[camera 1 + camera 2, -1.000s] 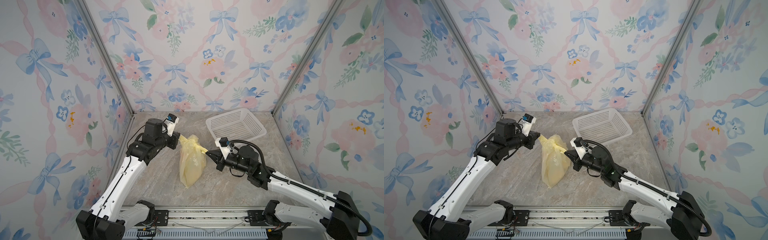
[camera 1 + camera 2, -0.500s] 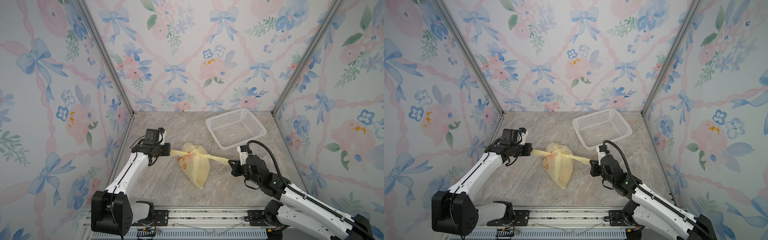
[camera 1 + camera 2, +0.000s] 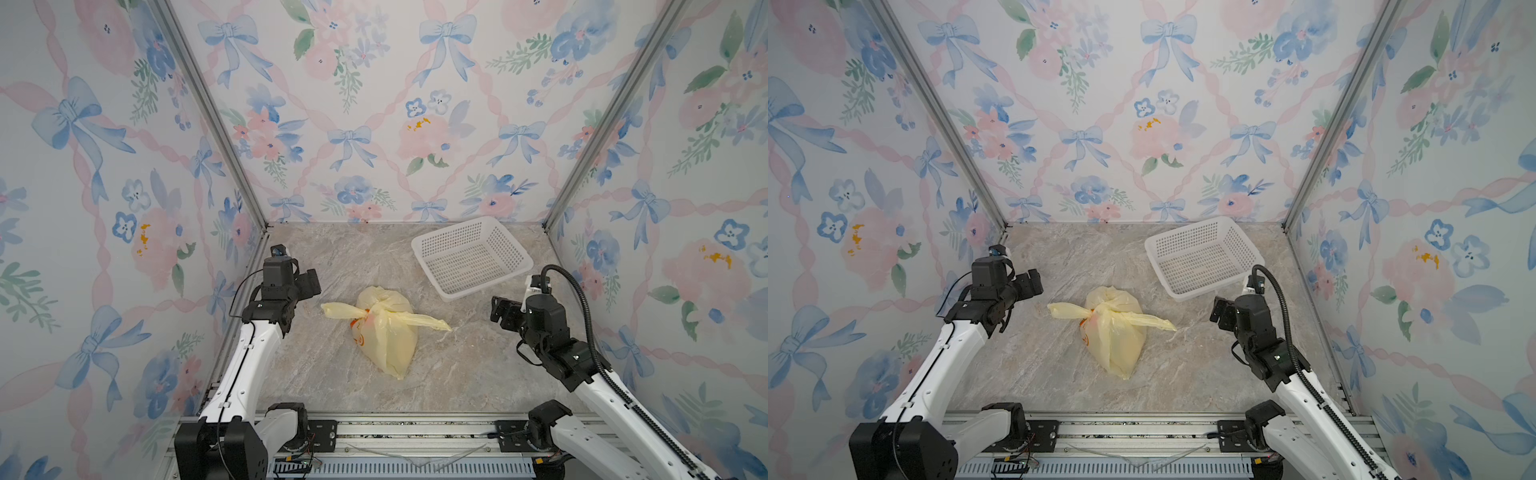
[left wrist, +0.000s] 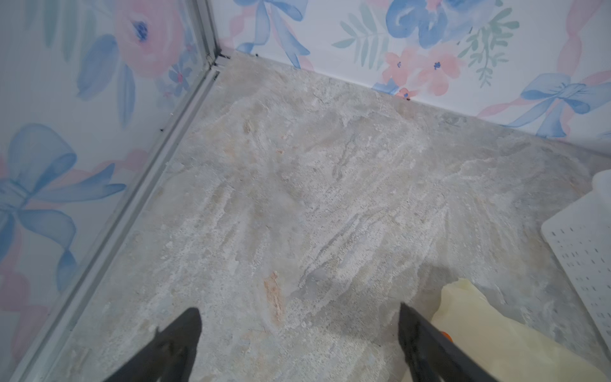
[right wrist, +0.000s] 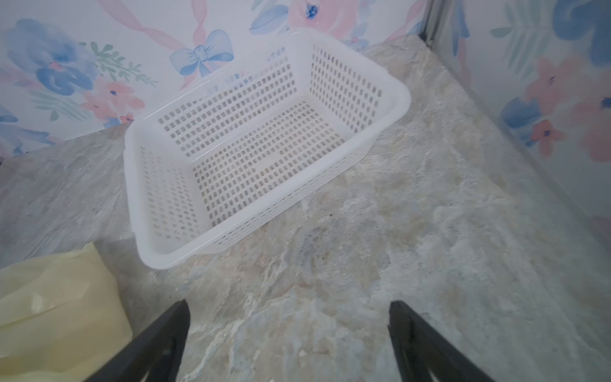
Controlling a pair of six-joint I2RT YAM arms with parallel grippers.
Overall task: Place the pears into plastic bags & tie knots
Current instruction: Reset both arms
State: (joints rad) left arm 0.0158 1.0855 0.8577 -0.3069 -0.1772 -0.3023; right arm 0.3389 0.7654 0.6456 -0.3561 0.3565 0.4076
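The pale-yellow plastic bag point(image 3: 386, 336) point(image 3: 1115, 338) lies on the marble table, bulging; the pears are hidden inside it. Its handles are tied into a knot point(image 3: 368, 311) point(image 3: 1099, 309) with two loose ends sticking out sideways. My left gripper point(image 3: 309, 282) point(image 3: 1032, 284) hovers open to the bag's left, apart from the handle end. My right gripper point(image 3: 500, 309) point(image 3: 1221, 309) hovers open to its right. In the wrist views the left gripper point(image 4: 299, 312) and right gripper point(image 5: 287, 307) hold nothing; a bag edge point(image 4: 489, 337) point(image 5: 56, 304) shows beside one finger in each.
A white perforated basket point(image 3: 488, 282) point(image 3: 1221, 282) point(image 5: 130, 185) stands with nothing in it at the back right, just behind my right gripper; its corner point(image 4: 582, 251) shows in the left wrist view. Floral walls close in three sides. A metal rail runs along the front.
Both grippers were shut on the handle ends and pulling them apart; now they are open and drawn back to the sides. The knotted bag has dropped onto the table.
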